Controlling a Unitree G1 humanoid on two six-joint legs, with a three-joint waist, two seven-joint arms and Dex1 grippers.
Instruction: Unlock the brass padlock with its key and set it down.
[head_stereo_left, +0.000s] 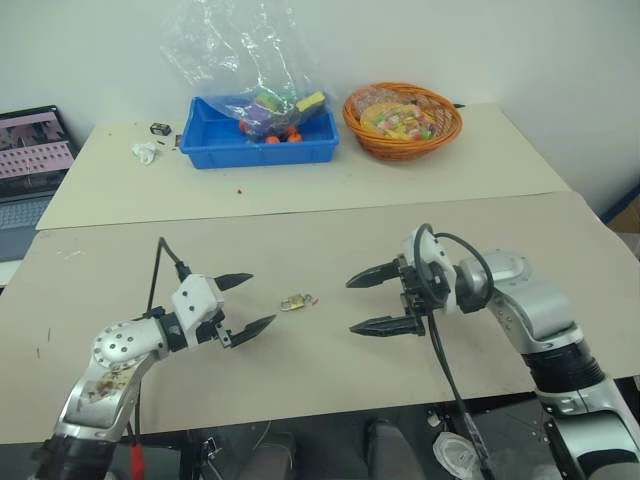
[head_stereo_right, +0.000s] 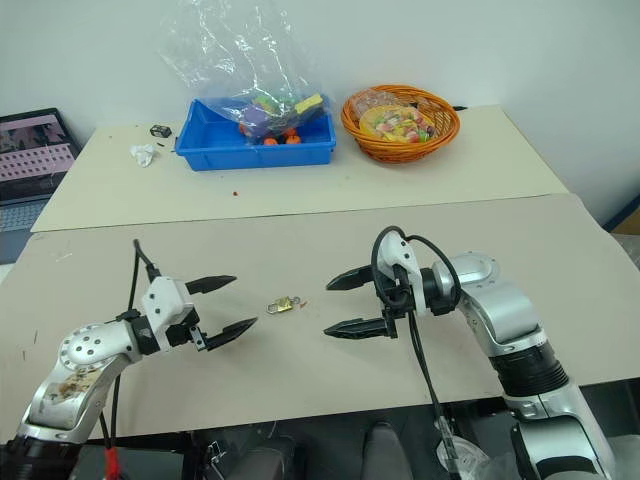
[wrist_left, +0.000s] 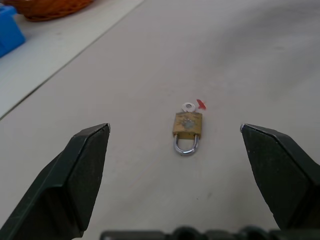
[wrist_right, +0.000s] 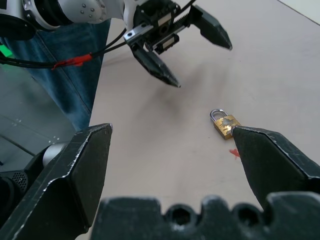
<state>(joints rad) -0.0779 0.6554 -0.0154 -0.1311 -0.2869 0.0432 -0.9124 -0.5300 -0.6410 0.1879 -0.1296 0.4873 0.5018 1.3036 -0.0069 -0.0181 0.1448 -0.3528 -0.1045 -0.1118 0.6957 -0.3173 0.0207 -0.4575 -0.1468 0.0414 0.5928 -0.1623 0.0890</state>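
Brass padlock (head_stereo_left: 293, 301) flat on table (head_stereo_left: 330, 250), key (wrist_left: 189, 106) in its base, shackle closed, between left gripper (head_stereo_left: 247, 303) and right gripper (head_stereo_left: 364, 302), both spread wide, holding nothing, apart from it.

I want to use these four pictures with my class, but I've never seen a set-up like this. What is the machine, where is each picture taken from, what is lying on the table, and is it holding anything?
It is a humanoid robot with two arms, each ending in a two-fingered black gripper. Two pictures come from cameras in its head, looking down over the arms; the other two come from cameras on each wrist, looking along that gripper's fingers.

On the beige table, between the left gripper and the right gripper, lies a tiny golden-brass padlock with a silver shackle, its key at the body's end. At the back stand a blue plastic bin of toys and an orange woven basket of sweets.

Both grippers are open and hold nothing.
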